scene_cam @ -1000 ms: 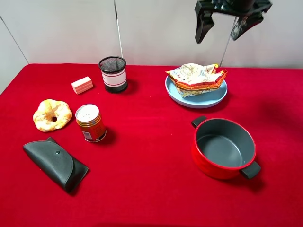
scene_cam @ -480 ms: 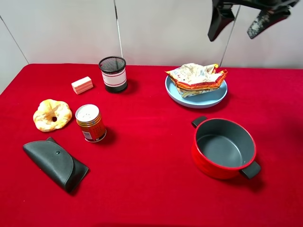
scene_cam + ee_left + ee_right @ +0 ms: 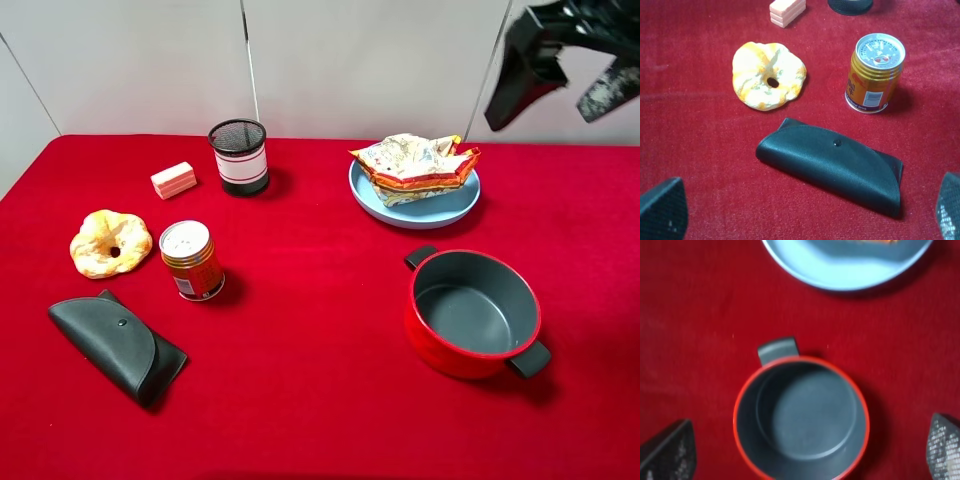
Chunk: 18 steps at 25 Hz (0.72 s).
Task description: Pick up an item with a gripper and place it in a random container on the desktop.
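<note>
The crinkly cream-white snack packet (image 3: pixel 417 160) with red and orange edges lies on the light-blue plate (image 3: pixel 414 211) at the back right of the red desktop (image 3: pixel 310 330). My right gripper (image 3: pixel 562 78) is open and empty, high above the table and to the right of the plate. In the right wrist view its fingertips (image 3: pixel 667 456) frame the red pot, with the plate's rim (image 3: pixel 840 280) and a strip of the packet (image 3: pixel 855 241) at the edge. My left gripper (image 3: pixel 800 210) is open and empty above the black case; it is out of the exterior view.
A red pot with grey inside (image 3: pixel 473 312) stands in front of the plate. On the left are a black mesh cup (image 3: pixel 239 155), a pink eraser block (image 3: pixel 173 179), a ring-shaped bread (image 3: pixel 110 242), a gold-orange can (image 3: pixel 191 260) and a black case (image 3: pixel 115 344).
My right gripper has moved to the right, away from above the plate, staying open and empty. The packet stays on the plate. Nothing else has moved.
</note>
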### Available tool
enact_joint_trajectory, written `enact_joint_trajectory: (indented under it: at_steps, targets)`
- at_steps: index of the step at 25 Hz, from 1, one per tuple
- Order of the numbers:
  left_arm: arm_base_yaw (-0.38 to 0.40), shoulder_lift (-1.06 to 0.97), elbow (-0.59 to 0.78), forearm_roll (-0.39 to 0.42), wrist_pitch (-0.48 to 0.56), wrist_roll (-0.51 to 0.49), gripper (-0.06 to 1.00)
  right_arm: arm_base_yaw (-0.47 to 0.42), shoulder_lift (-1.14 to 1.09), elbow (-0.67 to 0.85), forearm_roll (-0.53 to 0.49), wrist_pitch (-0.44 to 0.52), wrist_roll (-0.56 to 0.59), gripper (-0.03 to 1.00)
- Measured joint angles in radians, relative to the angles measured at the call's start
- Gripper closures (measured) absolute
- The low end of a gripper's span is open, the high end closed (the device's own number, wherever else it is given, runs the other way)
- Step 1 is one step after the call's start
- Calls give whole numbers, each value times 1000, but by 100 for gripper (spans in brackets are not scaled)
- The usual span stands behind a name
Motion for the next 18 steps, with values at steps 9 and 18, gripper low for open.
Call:
enact_joint_trajectory:
  at_steps: [9,18]
  targets:
    - [0,0,0,0,0,0,-5,0,-236,193,1,0,0,28]
    - [0,0,0,0,0,0,-5,0,-513,339,1,2,0,28]
